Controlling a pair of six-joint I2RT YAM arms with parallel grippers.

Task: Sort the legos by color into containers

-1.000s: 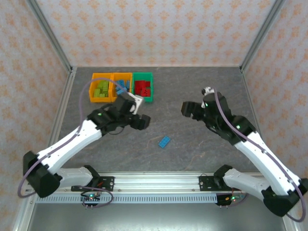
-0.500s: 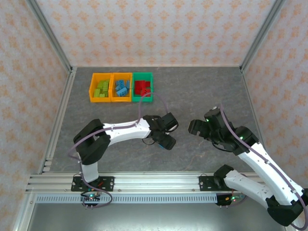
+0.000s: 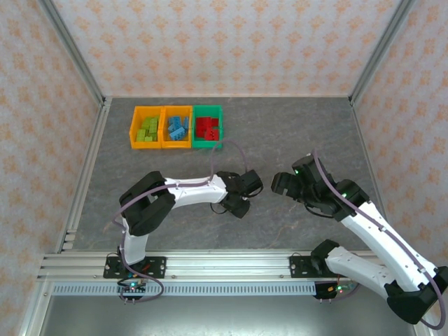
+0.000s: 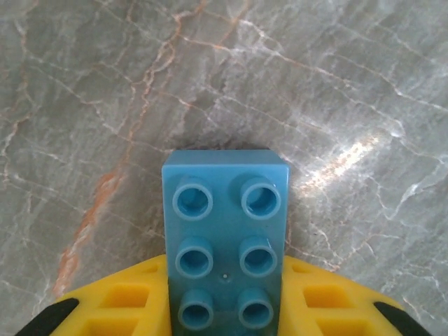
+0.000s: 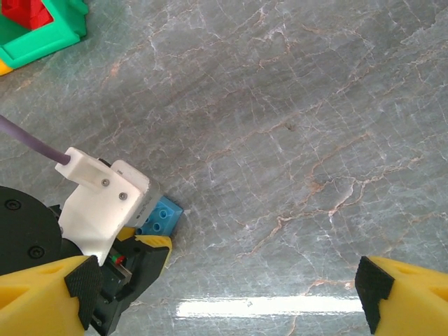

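The yellow fingers (image 4: pixel 119 308) of the left gripper (image 4: pixel 224 311) press flush against both long sides of a blue lego (image 4: pixel 224 231). They are clenched on it at the bottom centre of the left wrist view. The brick's six studs face the camera, and its far end reaches toward the middle of the frame over the grey marbled table (image 4: pixel 336 84). Whether the brick rests on the table or hangs just clear of it is hard to tell from this angle.

In the right wrist view a corner of the same brick peeps out at lower left, beneath a white mount (image 5: pixel 105 199) on the left gripper. The right gripper (image 5: pixel 224 290) stands released, its fingers (image 5: pixel 42 294) wide apart at the lower corners of that frame with bare table between them.

From the top view the two grippers sit just below centre, near each other but apart. The containers (image 3: pixel 176 112) form a joined row at upper left. Lime green legos (image 3: pixel 146 130) lie in the left orange-yellow bin, blue legos (image 3: pixel 176 127) in the middle orange-yellow bin, and red legos (image 3: pixel 206 128) in the green bin at the right end.
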